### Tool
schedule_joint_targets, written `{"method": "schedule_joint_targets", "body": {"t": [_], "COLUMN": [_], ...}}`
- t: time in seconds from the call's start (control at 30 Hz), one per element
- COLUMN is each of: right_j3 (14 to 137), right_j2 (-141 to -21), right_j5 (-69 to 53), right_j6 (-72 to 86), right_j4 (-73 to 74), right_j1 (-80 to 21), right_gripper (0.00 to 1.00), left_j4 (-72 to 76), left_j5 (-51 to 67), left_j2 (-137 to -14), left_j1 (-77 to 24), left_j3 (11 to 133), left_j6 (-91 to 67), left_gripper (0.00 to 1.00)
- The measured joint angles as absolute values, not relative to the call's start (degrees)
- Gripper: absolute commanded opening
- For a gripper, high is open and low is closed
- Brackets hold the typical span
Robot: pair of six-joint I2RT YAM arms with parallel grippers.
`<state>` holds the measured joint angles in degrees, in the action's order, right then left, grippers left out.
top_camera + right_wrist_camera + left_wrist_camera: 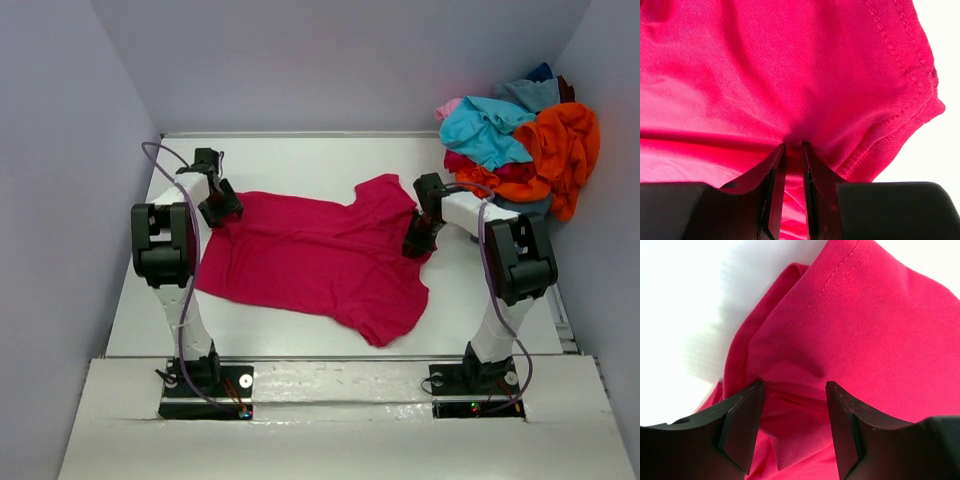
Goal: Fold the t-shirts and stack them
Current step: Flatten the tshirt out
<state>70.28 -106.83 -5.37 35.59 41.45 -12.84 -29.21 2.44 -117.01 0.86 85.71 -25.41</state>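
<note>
- The crimson shirt (310, 255) is being laid out flat on the table (300, 150), apparently ready for folding
- Cloth beside a stitched hem is being pinched between the right jaws, nearly pressed together
- The left jaws are being held spread around a raised fold, nothing clamped
- The other shirts (520, 140) are being heaped in the far right corner, lower ones hidden

The left arm (190, 300) and right arm (492, 325) are white with black joints (160, 240) and lilac cables (160, 150); left gripper (795, 390) and right gripper (793, 147) are black.
</note>
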Motion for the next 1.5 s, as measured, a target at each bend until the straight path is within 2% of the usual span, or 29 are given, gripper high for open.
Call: {"method": "schedule_joint_targets", "body": {"t": [0.43, 0.77, 0.8, 0.9, 1.2, 1.33, 1.5], "right_j3": [69.4, 72.8, 74.2, 80.6, 107.7, 121.3, 131.9], "right_j2": [-105.0, -103.3, -103.4, -104.5, -118.8, -128.9, -137.0], "right_j5": [-4.8, -3.4, -3.2, -2.5, -0.2, 0.0, -0.7], "right_j6": [34.7, 33.8, 33.6, 32.7, 31.0, 30.8, 30.9], "right_j4": [43.5, 46.7, 46.9, 47.7, 50.7, 52.3, 54.1], "right_j1": [-12.8, -12.8, -12.8, -12.8, -12.8, -12.5, -11.3], "right_gripper": [0.25, 0.29, 0.36, 0.44, 0.47, 0.47, 0.47], "left_j4": [-30.7, -31.4, -31.4, -31.4, -33.1, -34.2, -35.0], "left_j5": [0.3, -0.2, -0.3, -0.6, -0.6, -0.5, -0.5], "left_j2": [-109.1, -108.0, -108.3, -109.8, -119.3, -121.8, -122.7], "left_j1": [1.9, 2.0, 2.0, 2.0, 2.0, 2.0, 2.0], "left_j3": [80.3, 83.7, 85.2, 90.1, 104.2, 106.3, 106.7], "left_j6": [-26.4, -26.6, -26.6, -26.4, -25.9, -25.7, -25.4], "left_gripper": [0.65, 0.65, 0.66, 0.66, 0.66, 0.65, 0.65]}}
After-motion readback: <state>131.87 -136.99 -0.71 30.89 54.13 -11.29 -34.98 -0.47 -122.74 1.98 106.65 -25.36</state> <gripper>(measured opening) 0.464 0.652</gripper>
